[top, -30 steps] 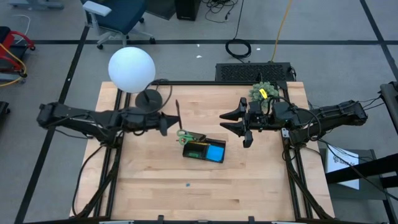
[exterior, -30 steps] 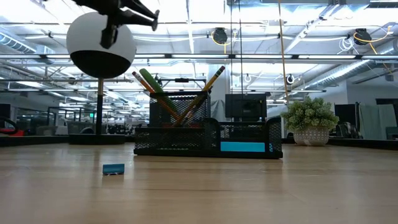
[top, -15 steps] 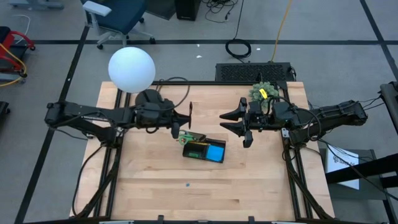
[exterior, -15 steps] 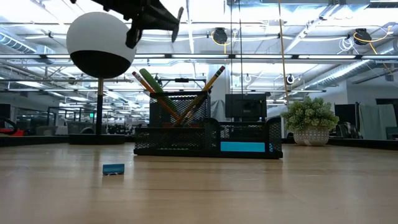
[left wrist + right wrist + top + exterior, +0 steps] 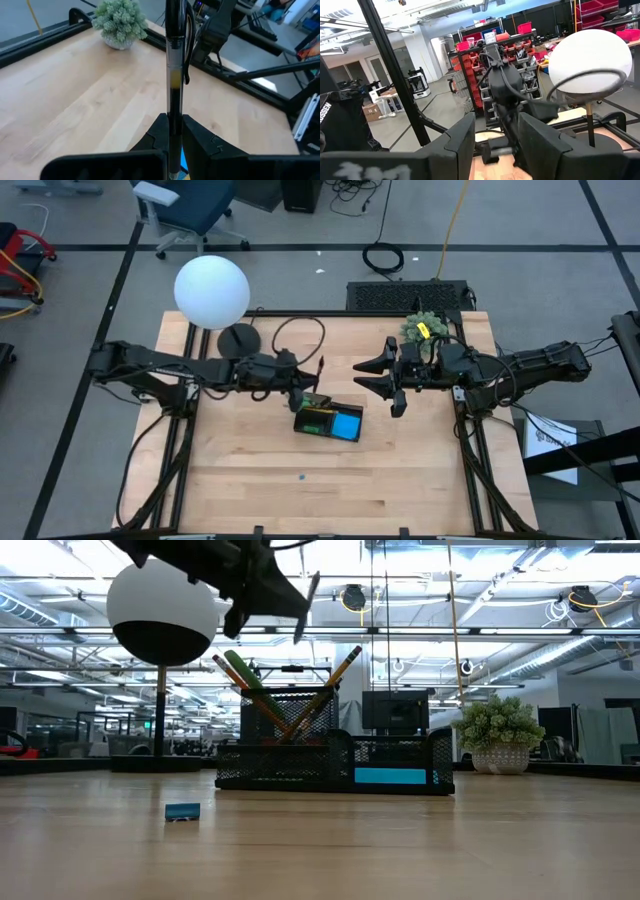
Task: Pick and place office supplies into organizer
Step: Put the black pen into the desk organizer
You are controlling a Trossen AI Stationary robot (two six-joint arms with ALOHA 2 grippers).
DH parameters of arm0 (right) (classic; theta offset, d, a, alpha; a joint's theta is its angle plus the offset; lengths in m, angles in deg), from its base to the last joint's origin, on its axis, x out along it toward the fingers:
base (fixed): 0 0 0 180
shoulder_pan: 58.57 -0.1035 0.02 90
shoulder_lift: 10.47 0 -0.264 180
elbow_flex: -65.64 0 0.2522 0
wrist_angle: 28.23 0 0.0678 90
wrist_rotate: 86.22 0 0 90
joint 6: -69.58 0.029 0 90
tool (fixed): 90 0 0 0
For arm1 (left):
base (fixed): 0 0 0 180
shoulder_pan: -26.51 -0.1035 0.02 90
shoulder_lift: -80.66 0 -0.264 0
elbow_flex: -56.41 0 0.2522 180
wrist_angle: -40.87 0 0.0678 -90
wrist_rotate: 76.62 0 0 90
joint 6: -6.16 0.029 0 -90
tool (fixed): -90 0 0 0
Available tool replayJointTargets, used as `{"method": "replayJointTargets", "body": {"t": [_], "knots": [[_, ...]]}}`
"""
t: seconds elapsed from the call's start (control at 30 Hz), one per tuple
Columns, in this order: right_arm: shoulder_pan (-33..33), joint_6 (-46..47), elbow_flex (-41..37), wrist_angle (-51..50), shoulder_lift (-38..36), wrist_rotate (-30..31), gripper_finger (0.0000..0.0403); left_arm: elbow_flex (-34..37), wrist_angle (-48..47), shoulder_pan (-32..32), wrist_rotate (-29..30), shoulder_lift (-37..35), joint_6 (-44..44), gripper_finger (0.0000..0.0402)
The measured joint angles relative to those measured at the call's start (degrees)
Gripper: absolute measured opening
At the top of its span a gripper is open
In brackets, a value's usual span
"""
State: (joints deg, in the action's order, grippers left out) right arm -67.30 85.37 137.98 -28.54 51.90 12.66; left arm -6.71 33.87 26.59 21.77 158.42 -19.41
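Note:
The black mesh organizer [image 5: 322, 420] stands mid-table; it also shows in the low view [image 5: 335, 762]. It holds the blue pad [image 5: 347, 425], the green-handled scissors [image 5: 299, 397] and pencils [image 5: 335, 675] that lean in its taller back section. My left gripper [image 5: 305, 378] is shut on a dark pen [image 5: 318, 370] in the air just left of and above the organizer. My right gripper [image 5: 368, 377] hovers open and empty to the organizer's right. A small eraser [image 5: 301, 476] lies on the table near the front; it also shows in the low view [image 5: 182, 811]. My left gripper pinches the pen's barrel [image 5: 173, 120] between its two fingers [image 5: 161, 131]. The fingers come from the table's left, slanting a little down, and lie across the pen. The pen [image 5: 307, 606] is lifted clear and stands nearly upright, tilted a little.
A lamp with a white globe [image 5: 211, 290] and black round base [image 5: 238, 338] stands at the far left behind my left arm. A green plant [image 5: 422, 327] sits at the far right. Bare wood lies near the front edge around the eraser.
My left gripper has carried the pen toward the table's right, up to the organizer, and gone a little down. The pen has tipped from more level to more upright. My right arm has kept still.

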Motion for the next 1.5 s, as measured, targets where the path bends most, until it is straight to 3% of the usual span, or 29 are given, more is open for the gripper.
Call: {"method": "replayJointTargets", "body": {"t": [0.53,1.5], "knots": [[0.0,-0.02,-0.01,0.0,0.01,0.0,0.0139,0.02,3.77,1.17,-1.14,10.56,-0.02,0.0026],[0.0,-0.02,0.0,-0.02,-0.01,-0.01,0.0139,0.02,0.42,1.95,0.63,13.05,1.33,0.0026]]}}
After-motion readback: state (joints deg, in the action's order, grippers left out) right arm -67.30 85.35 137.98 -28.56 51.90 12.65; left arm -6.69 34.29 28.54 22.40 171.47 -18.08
